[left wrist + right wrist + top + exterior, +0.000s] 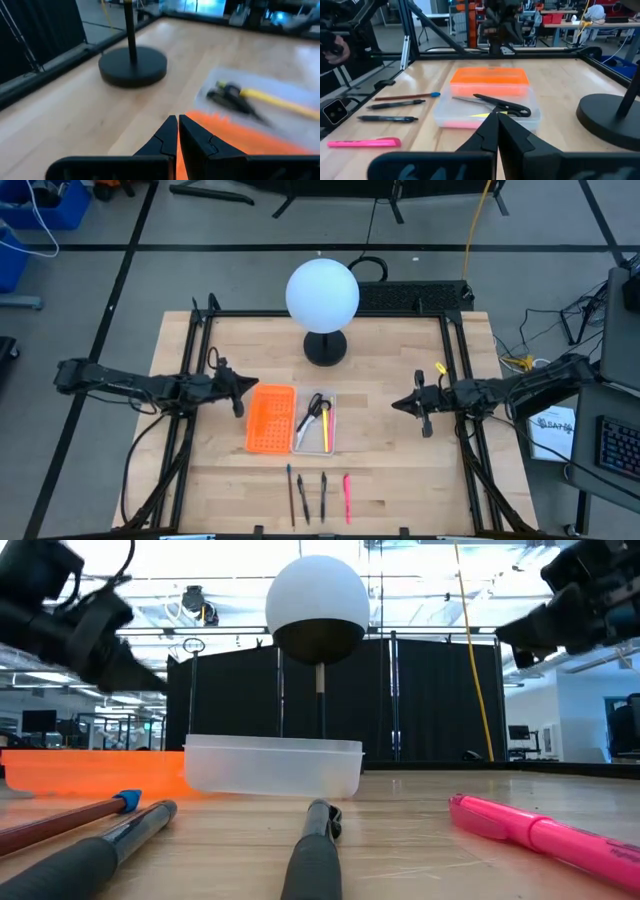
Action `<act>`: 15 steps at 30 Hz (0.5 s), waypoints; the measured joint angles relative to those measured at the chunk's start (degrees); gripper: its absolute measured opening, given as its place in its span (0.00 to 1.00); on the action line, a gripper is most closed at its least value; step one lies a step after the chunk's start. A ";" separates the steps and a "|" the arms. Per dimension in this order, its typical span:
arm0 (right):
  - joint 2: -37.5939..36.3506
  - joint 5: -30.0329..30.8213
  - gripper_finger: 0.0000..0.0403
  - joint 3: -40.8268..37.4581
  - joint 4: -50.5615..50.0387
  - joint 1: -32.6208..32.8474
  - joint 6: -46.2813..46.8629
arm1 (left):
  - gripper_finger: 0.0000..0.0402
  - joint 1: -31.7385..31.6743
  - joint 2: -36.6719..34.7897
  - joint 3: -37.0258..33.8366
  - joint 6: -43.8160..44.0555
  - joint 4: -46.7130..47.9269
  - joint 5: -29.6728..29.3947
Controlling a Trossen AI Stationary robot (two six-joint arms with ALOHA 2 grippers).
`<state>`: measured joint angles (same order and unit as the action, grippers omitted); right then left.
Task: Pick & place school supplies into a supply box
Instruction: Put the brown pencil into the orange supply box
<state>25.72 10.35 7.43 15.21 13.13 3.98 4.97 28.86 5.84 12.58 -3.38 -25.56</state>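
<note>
Box: the supply box (285,420) lies at the centre of the high view on the tabletop (400,470), an orange half (270,419) on the left joined to a clear tray (329,442) on the right.
In the tray: scissors (313,409) and a yellow pen (325,426) are seen lying inside.
Left to place: four slim items are lined up near the bottom edge of the high view, below the box: a brown pencil (291,492), two dark pens (303,498) (323,495) and a pink pen (347,497).
Handling: the pens and pencil are judged light, stiff and smooth; being round, they may roll or slip when nudged. A pinch across the barrel near mid-length, with the fingers set crosswise to it, is judged the best hold.
Box handling: the thin plastic is judged light and likely to slide if bumped.
Left gripper: the left gripper (238,386) is held at the left of the high view, just beside the orange half; in its wrist view the fingers (167,135) are pressed together on nothing.
Right gripper: the right gripper (398,404) is held at the right of the high view, well apart from the tray; its fingers (490,131) are likewise closed and empty.
Lamp: a white globe lamp (322,295) on a black base stands above the box in the high view.
Writing: no brand, label or lettering can be read on any item.
</note>
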 joint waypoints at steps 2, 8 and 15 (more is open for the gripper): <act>-0.50 0.13 0.00 -1.53 2.01 0.00 -0.40 | 0.02 0.08 0.02 3.77 0.75 3.41 -0.58; -1.03 0.18 0.00 -3.08 6.01 0.00 -3.46 | 0.01 2.24 3.73 21.41 8.95 26.17 -13.03; -1.03 0.10 0.00 -3.68 8.92 0.00 -6.77 | 0.01 9.34 18.56 45.79 26.96 54.74 -16.17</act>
<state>24.69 10.45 3.75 24.14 13.13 -2.79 14.31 47.42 51.63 39.54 51.36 -41.73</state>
